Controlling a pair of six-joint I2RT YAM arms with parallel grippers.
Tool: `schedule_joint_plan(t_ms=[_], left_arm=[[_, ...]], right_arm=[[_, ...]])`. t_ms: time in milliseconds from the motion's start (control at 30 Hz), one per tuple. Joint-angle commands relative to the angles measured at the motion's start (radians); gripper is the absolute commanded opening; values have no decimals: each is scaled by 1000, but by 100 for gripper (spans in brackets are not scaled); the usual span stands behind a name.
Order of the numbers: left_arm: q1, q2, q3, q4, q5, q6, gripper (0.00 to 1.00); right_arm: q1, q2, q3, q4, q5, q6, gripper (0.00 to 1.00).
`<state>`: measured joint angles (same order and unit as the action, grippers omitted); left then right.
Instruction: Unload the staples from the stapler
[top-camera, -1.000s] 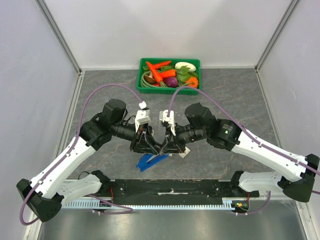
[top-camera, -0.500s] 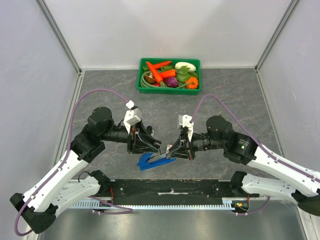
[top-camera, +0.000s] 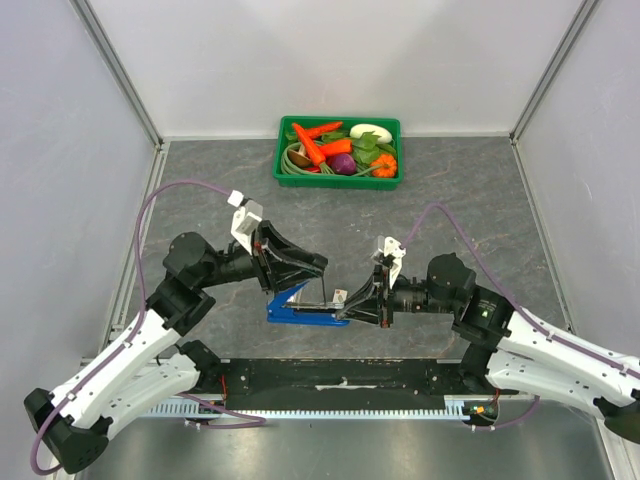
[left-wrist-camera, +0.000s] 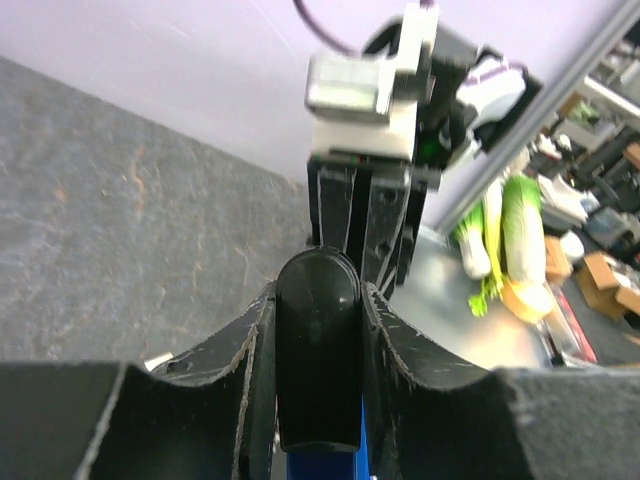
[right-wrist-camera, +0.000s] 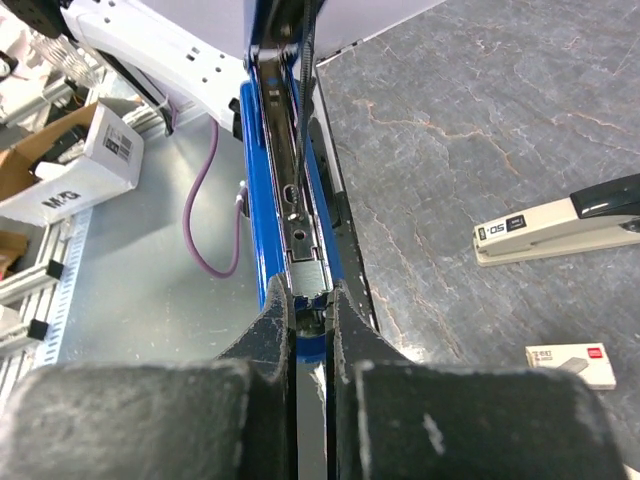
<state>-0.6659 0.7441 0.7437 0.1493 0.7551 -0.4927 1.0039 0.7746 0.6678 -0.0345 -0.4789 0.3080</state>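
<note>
The blue stapler (top-camera: 292, 309) lies between my arms, hinged open. My left gripper (top-camera: 316, 265) is shut on its black top cover (left-wrist-camera: 317, 345) and holds it raised above the blue base (left-wrist-camera: 322, 466). My right gripper (top-camera: 345, 306) is shut at the front end of the open magazine. In the right wrist view my right gripper (right-wrist-camera: 312, 300) closes at the end of the blue stapler's open metal magazine (right-wrist-camera: 297, 190). A small silver block (right-wrist-camera: 306, 272) sits in the magazine by my fingertips, and a thin spring rod (right-wrist-camera: 305, 90) runs above it.
A green tray (top-camera: 338, 179) of toy vegetables stands at the back. In the right wrist view a beige stapler (right-wrist-camera: 560, 230) and a small staple box (right-wrist-camera: 570, 365) lie on the grey surface. A black rail (top-camera: 340, 372) runs along the near edge.
Both grippers have turned but stay near the centre. The left gripper has lifted the cover up and away, and the right gripper is now shut at the magazine's front end, so the stapler stands open.
</note>
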Motion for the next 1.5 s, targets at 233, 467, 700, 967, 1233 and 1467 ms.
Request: schedule_joint_plan(t_ms=[233, 467, 700, 967, 1233, 1467], left_arm=[[12, 32, -58, 564, -476, -139, 2], [-3, 87, -116, 699, -595, -176, 2], [-29, 142, -125, 751, -645, -158, 2], [-31, 169, -116, 725, -617, -126, 2], [-31, 135, -92, 633, -609, -75, 2], [-31, 133, -73, 582, -614, -60, 2]], right_arm=[[64, 37, -117, 307, -17, 232, 0], [116, 169, -82, 410, 28, 244, 0], [131, 268, -1, 435, 68, 223, 0], [133, 296, 144, 191, 149, 65, 0], [133, 256, 322, -128, 296, -93, 22], [131, 230, 339, -212, 529, -139, 0]])
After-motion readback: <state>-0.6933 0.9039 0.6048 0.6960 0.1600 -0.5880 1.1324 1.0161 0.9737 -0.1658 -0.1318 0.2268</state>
